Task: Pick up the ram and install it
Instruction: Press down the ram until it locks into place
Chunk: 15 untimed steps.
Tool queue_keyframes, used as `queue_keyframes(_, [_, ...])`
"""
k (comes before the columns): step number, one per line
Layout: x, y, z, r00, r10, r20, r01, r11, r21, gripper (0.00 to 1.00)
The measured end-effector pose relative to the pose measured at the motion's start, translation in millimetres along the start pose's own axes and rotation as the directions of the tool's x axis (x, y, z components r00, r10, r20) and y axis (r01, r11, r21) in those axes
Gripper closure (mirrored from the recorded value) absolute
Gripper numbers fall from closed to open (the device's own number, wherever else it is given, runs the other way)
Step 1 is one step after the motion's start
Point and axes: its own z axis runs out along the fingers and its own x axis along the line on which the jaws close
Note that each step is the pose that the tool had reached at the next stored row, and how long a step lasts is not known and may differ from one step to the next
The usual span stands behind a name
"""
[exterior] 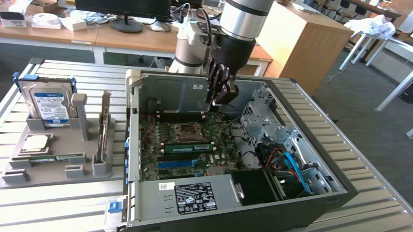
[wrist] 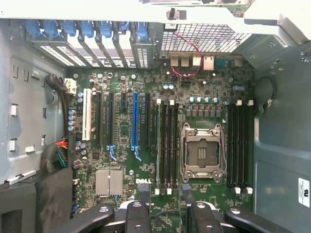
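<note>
1. While the claw [exterior: 223, 101] hangs over the open case [exterior: 168, 89], its fingers [wrist: 145, 191] stand apart with nothing between them.
2. Seen from the wrist, the claw [wrist: 165, 190] looks straight down on the motherboard [wrist: 121, 160], near the bare socket [wrist: 201, 150].
3. A ram [exterior: 187, 147] stands on edge in a slot inside the case, between the socket [exterior: 190, 129] and the blue slot [exterior: 177, 163]. It is below the claw and apart from it.
4. A second ram [exterior: 55, 158] stands on edge in the grey holder [exterior: 58, 145], outside the case on the exterior view's left, well apart from the claw.
5. That holder also carries a hard drive [exterior: 46, 104] standing upright and a silver chip [exterior: 36, 142] lying flat, just beside the second ram.
6. Case and holder rest side by side on a slatted metal table [exterior: 361, 159].
</note>
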Motion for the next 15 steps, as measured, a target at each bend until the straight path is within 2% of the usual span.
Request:
queue_keyframes(7, [0.0, 0.0, 0.0, 1.0, 0.0, 0.0, 0.0, 1.0, 0.0, 0.64])
queue_keyframes(8, [0.0, 0.0, 0.0, 1.0, 0.0, 0.0, 0.0, 1.0, 0.0, 0.71])
queue_keyframes(9, [0.0, 0.0, 0.0, 1.0, 0.0, -0.0001, 0.0, 1.0, 0.0, 0.71])
queue_keyframes(11, [0.0, 0.0, 0.0, 1.0, 0.0, -0.0001, 0.0, 1.0, 0.0, 0.83])
queue_keyframes(12, [0.0, 0.0, 0.0, 1.0, 0.0, 0.0, 0.0, 1.0, 0.0001, 0.83])
queue_keyframes(13, [0.0, 0.0, 0.0, 1.0, 0.0, 0.0, 0.0, 1.0, 0.0, 0.89])
queue_keyframes(15, [0.0, 0.0, 0.0, 1.0, 0.0, 0.0, 0.0, 1.0, 0.0, 0.9])
